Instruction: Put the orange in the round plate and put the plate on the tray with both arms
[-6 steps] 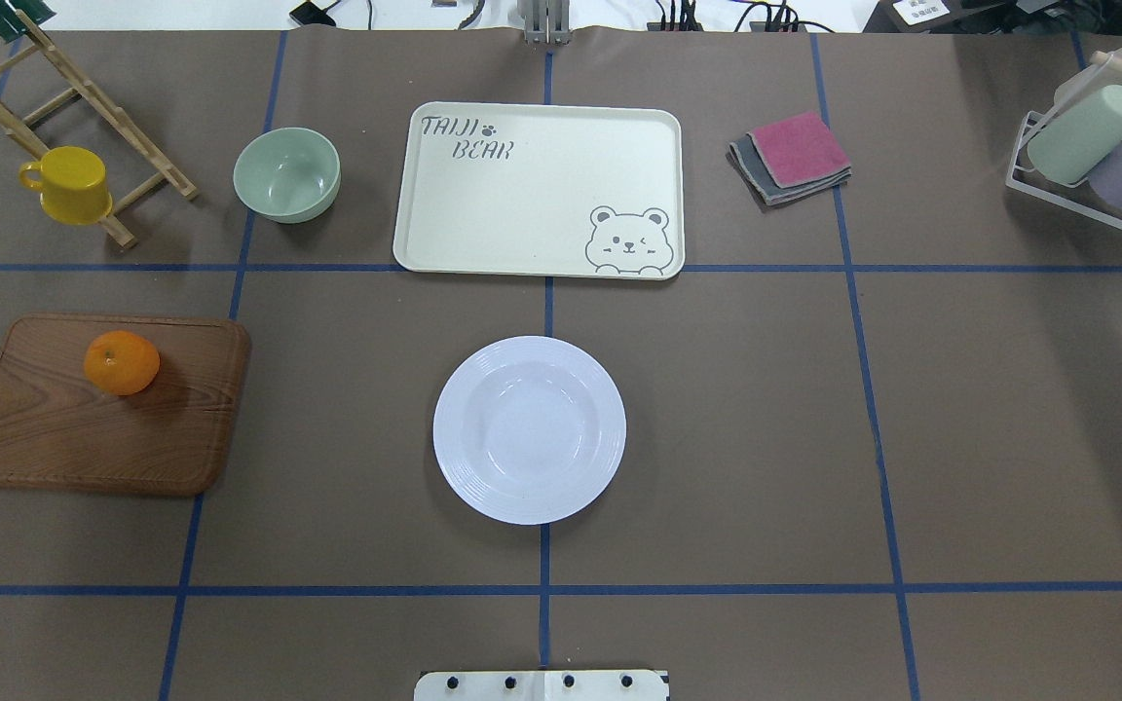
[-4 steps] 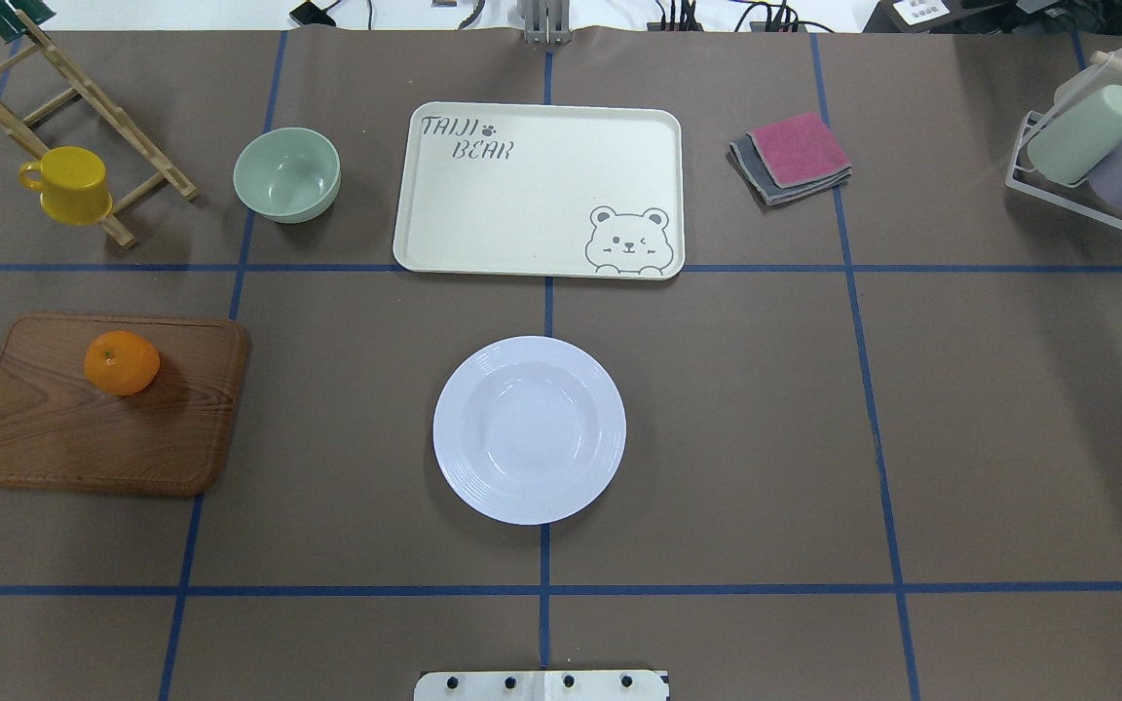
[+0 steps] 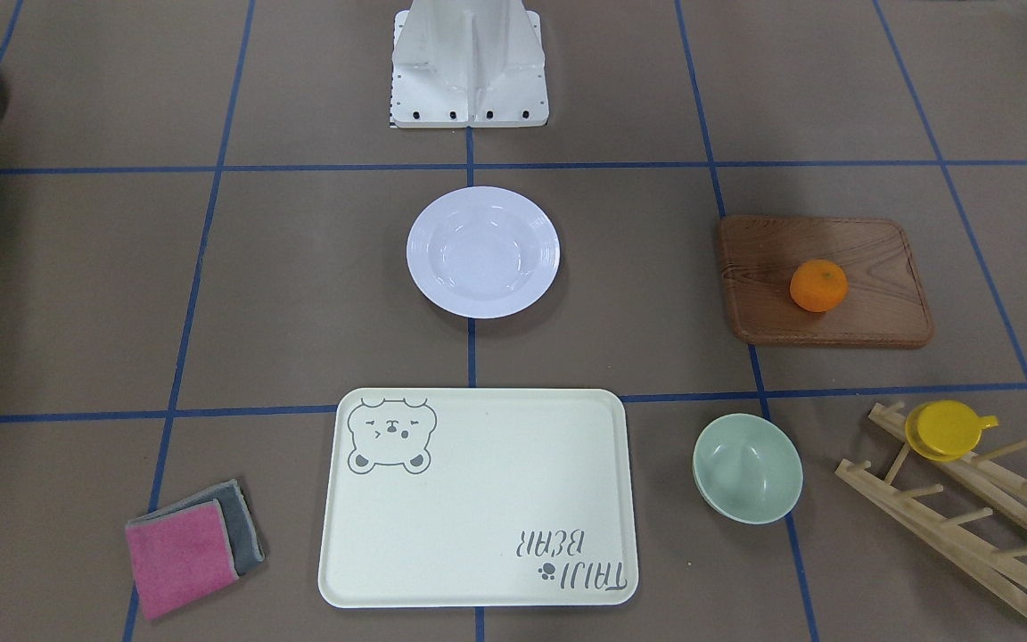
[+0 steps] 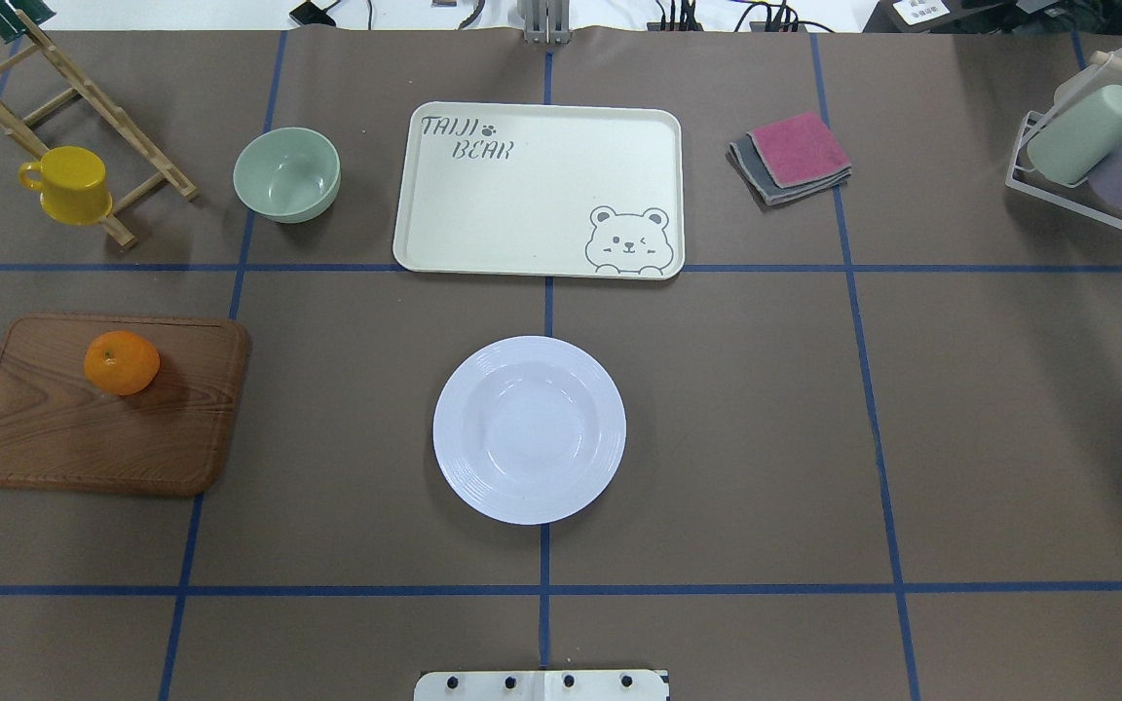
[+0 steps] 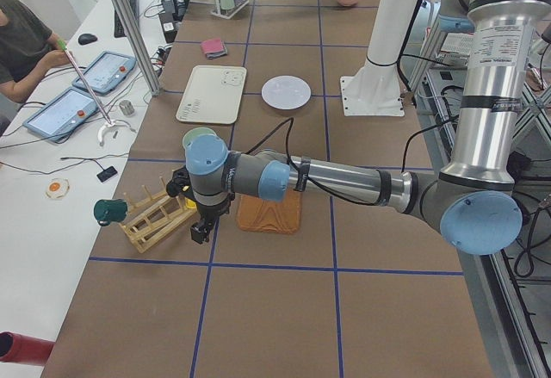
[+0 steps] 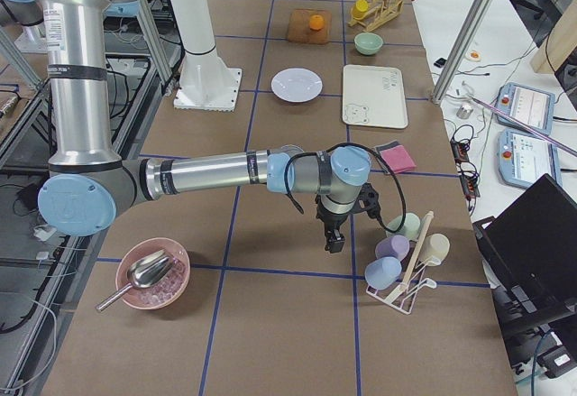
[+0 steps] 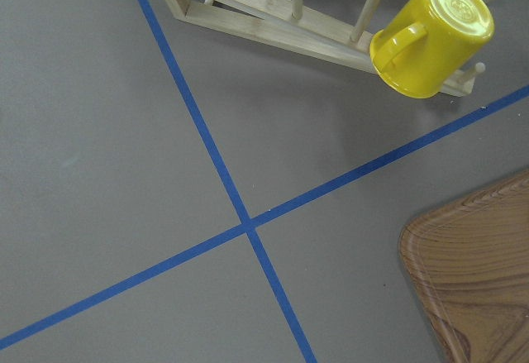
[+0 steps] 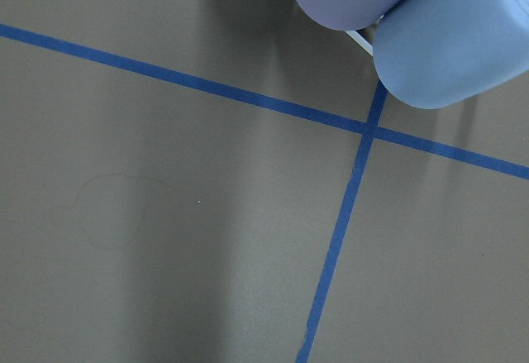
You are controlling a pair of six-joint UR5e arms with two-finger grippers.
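The orange (image 4: 121,362) rests on a brown wooden board (image 4: 103,419) at the table's left. At mid-table stands the white round plate (image 4: 529,429), empty. Beyond it lies the cream bear tray (image 4: 537,190), with nothing on it. Neither arm shows in the overhead or front view. In the exterior left view my left gripper (image 5: 201,232) hangs over the table beside the wooden rack, past the board's end. The exterior right view has my right gripper (image 6: 334,241) hanging near the cup rack, far from the plate (image 6: 297,84). Both are open.
A pale-green bowl (image 4: 287,174) sits left of the tray. A yellow cup (image 4: 69,184) hangs on a wooden rack (image 4: 84,127) at the far left. Folded cloths (image 4: 792,156) lie right of the tray. A cup rack (image 4: 1097,156) stands far right; a pink bowl (image 6: 151,274) holds a scoop.
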